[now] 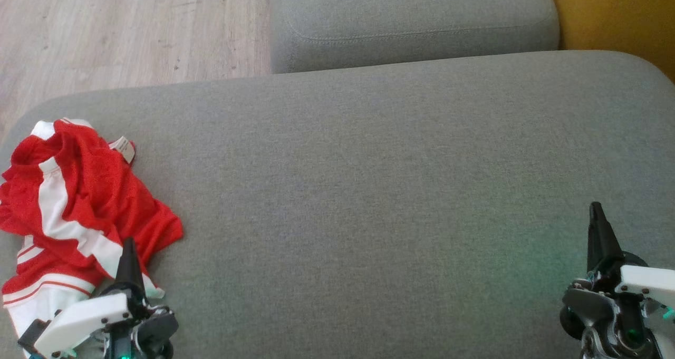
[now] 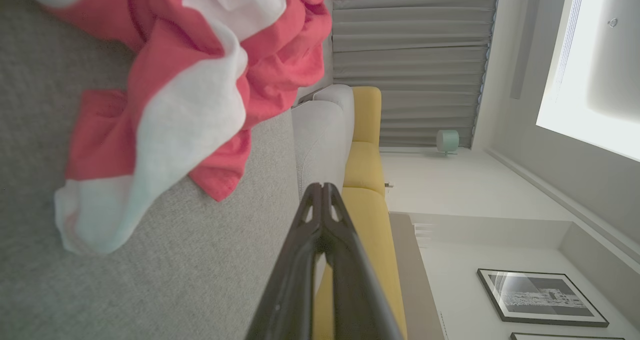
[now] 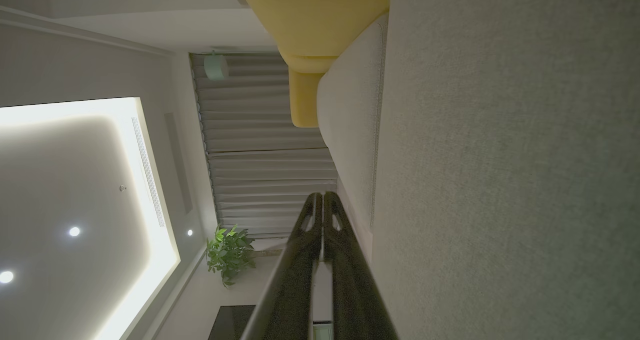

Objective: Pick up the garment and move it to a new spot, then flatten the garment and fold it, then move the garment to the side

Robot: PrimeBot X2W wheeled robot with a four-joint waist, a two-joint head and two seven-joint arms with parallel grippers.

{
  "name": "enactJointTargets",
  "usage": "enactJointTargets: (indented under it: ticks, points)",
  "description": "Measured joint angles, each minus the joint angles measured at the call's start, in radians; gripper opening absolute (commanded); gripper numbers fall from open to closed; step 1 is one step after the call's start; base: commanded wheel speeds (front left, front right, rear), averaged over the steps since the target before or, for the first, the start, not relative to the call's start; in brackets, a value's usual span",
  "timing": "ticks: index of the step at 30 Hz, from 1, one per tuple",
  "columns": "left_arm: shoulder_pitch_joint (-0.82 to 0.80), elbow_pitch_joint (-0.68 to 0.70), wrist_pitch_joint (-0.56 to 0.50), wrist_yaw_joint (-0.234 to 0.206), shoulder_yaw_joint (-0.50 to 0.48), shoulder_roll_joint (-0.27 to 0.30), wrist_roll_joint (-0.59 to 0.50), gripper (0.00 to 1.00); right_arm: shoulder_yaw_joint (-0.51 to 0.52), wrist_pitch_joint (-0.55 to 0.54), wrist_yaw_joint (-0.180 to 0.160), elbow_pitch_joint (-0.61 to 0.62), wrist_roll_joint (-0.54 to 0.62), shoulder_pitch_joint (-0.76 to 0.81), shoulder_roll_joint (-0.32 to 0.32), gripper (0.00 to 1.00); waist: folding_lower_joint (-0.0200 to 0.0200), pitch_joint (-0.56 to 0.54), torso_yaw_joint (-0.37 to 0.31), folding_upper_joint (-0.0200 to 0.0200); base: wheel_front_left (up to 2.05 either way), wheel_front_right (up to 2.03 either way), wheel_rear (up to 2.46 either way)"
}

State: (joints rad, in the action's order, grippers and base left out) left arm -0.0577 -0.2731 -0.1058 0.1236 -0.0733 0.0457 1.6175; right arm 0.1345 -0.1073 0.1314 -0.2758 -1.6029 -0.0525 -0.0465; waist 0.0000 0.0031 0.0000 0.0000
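grey sofa seat | wood floor beyond | yellow cushion far right | curtains | potted plant

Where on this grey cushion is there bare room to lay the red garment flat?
Bare: the middle and right of the grey cushion, between the crumpled garment, the right gripper and the second cushion behind. Crowded: the left edge, where the garment lies near the left gripper.

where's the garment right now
In the head view the red and white garment lies crumpled at the left end of the grey cushion, beside the left gripper.
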Motion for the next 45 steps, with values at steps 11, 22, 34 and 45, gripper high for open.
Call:
enactJointTargets:
  ticks: [11,22,34,45]
  points:
    - [0.0,0.0,0.0,0.0,0.0,0.0,0.0,0.0,0.0,0.0,0.0,0.0,0.0,0.0,0.0,0.0,0.0,0.0,0.0,0.0,0.0,0.0,0.0]
    - [0.0,0.0,0.0,0.0,0.0,0.0,0.0,0.0,0.0,0.0,0.0,0.0,0.0,0.0,0.0,0.0,0.0,0.0,0.0,0.0,0.0,0.0,0.0]
    - [0.017,-0.04,0.001,-0.001,0.007,-0.001,0.0,1.0,-0.002,0.0,0.0,-0.041,0.0,0.017,0.002,1.0,0.0,0.0,0.0,0.0,0.0,0.0,0.0]
    - [0.064,-0.066,0.021,-0.001,0.026,-0.005,-0.039,1.0,-0.03,0.021,0.0,-0.077,0.019,0.062,0.004,1.0,0.0001,-0.005,-0.002,0.0,0.0,0.0,0.0]
